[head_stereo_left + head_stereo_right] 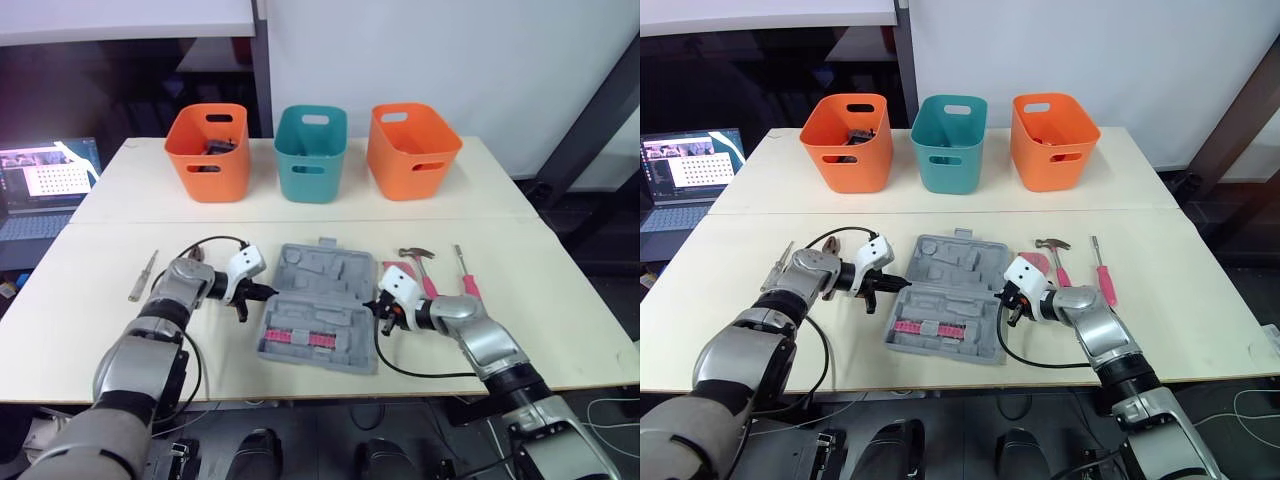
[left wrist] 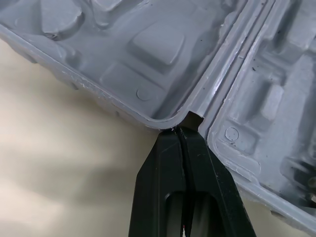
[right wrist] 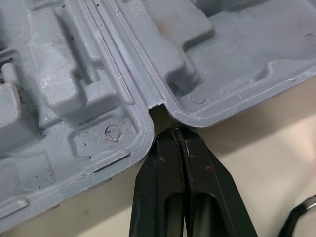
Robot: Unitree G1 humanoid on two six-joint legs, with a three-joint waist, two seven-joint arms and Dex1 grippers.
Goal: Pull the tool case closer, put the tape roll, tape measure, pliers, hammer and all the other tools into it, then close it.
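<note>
Left eye view: between the two claws, the grey tool case [image 1: 320,305], lying open and flat on the desk [image 1: 80,330], with a row of pink pieces [image 1: 300,338] in its near half. Touching its left edge at the hinge line, the left claw [image 1: 262,292]. Touching the right edge at the same line, the right claw [image 1: 378,305]. Just beyond the right claw and to its outer side, a hammer [image 1: 418,262] and a pink-handled screwdriver [image 1: 465,275]. Well out past the left claw, another screwdriver [image 1: 142,276]. Far beyond both claws, three bins [image 1: 311,150] (two orange, one teal).

Right eye view: same layout, case flanked by both claws.

Left wrist view: left claw closed, black fingers [image 2: 168,168] pressed together, tips set at the hinge notch in the case rim.

Right wrist view: right claw likewise closed, fingers [image 3: 163,173] together, tips at the hinge notch on the opposite side.
</note>
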